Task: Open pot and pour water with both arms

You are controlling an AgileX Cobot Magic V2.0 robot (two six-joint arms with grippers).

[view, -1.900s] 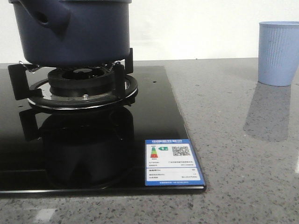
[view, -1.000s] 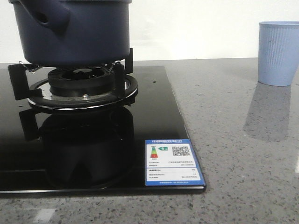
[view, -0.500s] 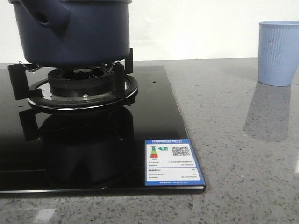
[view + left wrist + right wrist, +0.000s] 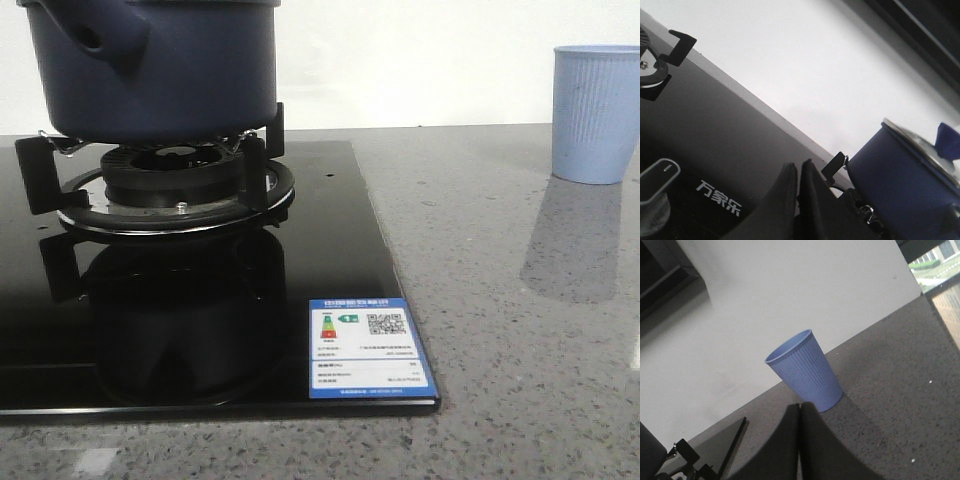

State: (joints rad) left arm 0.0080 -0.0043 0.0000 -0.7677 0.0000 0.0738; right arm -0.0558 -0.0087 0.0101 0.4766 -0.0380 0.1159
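Observation:
The dark navy pot [image 4: 160, 65] sits on the burner stand at the far left of the black glass hob, its hollow handle stub [image 4: 95, 38] toward me. In the left wrist view the pot [image 4: 905, 185] shows with a metal-rimmed lid and blue knob [image 4: 946, 140]. My left gripper [image 4: 799, 165] is shut and empty, apart from the pot, over the hob. My right gripper [image 4: 800, 406] is shut and empty, just short of the pale blue ribbed cup [image 4: 805, 371]. Neither arm shows in the front view.
The cup [image 4: 597, 113] stands at the far right on the grey speckled counter [image 4: 500, 300]. The black hob [image 4: 200, 300] carries a blue energy label [image 4: 365, 347] near its front right corner. A control knob [image 4: 652, 190] and a second burner stand [image 4: 670, 47] show in the left wrist view.

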